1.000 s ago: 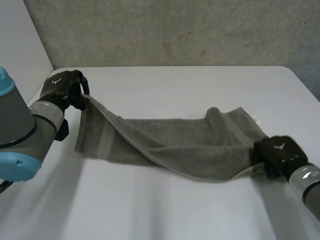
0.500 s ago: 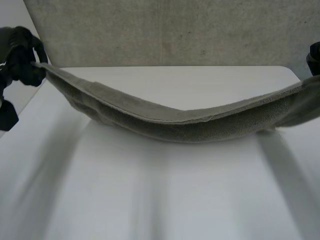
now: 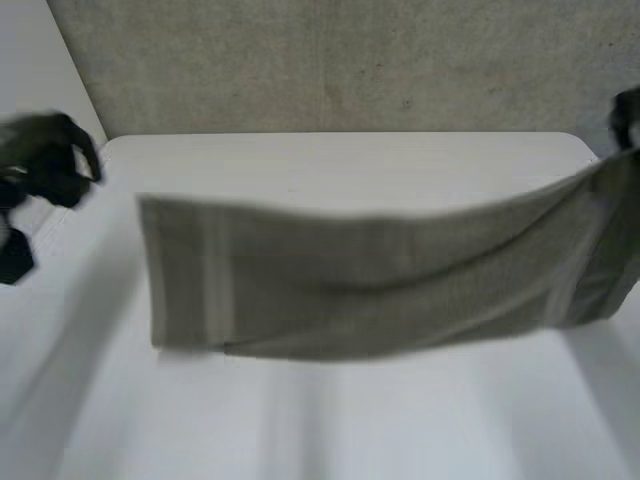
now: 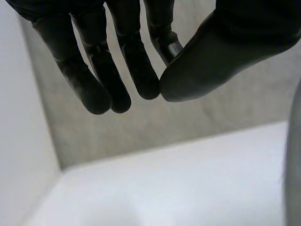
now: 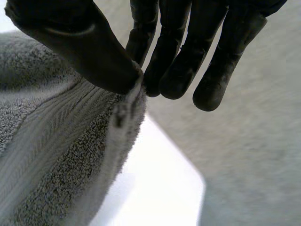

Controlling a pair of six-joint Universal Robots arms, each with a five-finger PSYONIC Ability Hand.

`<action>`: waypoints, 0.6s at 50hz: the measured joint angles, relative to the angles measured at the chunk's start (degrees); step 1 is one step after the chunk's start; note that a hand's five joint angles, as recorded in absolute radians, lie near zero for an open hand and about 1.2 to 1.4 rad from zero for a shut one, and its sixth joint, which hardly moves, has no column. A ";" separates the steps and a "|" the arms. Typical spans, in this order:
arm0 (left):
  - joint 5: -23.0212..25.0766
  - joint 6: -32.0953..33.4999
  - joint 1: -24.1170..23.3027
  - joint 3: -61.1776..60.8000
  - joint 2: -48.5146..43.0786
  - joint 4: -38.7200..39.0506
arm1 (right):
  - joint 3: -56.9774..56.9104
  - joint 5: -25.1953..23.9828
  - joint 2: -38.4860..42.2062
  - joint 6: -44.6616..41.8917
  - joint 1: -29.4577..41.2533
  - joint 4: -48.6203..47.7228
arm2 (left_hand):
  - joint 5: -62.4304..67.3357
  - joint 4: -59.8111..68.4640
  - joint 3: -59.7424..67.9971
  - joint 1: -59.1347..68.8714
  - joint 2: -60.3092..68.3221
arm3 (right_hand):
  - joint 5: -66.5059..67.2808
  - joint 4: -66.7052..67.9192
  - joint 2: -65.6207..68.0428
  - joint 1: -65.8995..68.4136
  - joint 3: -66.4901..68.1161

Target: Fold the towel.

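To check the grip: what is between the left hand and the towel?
Only bare table, as the head view shows: the left hand is apart from the towel.

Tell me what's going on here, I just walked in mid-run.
The robot is partway through folding a grey towel. Its right hand pinches one end of it between thumb and fingers, held up above the white table. The left hand is apart from the towel's other end and holds nothing, so that end is loose.
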 measured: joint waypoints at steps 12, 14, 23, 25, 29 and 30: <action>-7.04 5.37 -6.93 5.80 -21.27 -1.23 | -0.68 7.74 16.37 -5.09 7.36 -2.33 | 0.00 0.00 0.01 0.00 0.00 | 0.00 0.00 0.00 0.00 0.00; -7.60 6.03 -7.21 6.33 -22.72 -1.19 | -0.76 8.02 18.46 -4.98 7.61 -3.45 | 0.00 0.00 0.01 0.00 0.00 | 0.00 0.00 0.00 0.00 0.00; -7.67 6.36 -10.23 7.52 -24.50 -0.74 | -0.51 8.13 23.88 -4.59 9.25 -6.20 | -30.37 -31.86 -31.65 -29.68 -30.04 | 0.00 0.00 0.00 0.00 0.00; -7.40 6.40 -11.58 7.74 -24.18 -0.63 | 0.00 8.07 24.32 -4.58 9.87 -6.49 | -48.01 -48.84 -49.44 -47.59 -47.84 | 0.00 0.00 0.00 0.00 0.00; -7.10 6.56 -13.91 8.47 -23.80 -0.57 | 1.17 8.02 24.47 -4.56 10.50 -7.19 | -57.86 -56.74 -59.24 -54.87 -56.29 | 0.00 0.00 0.00 0.00 0.00; -7.07 6.60 -14.29 8.66 -23.81 -0.57 | 1.38 8.02 24.45 -4.56 10.56 -7.37 | -58.25 -56.86 -59.56 -54.96 -56.56 | 0.00 0.00 0.00 0.00 0.00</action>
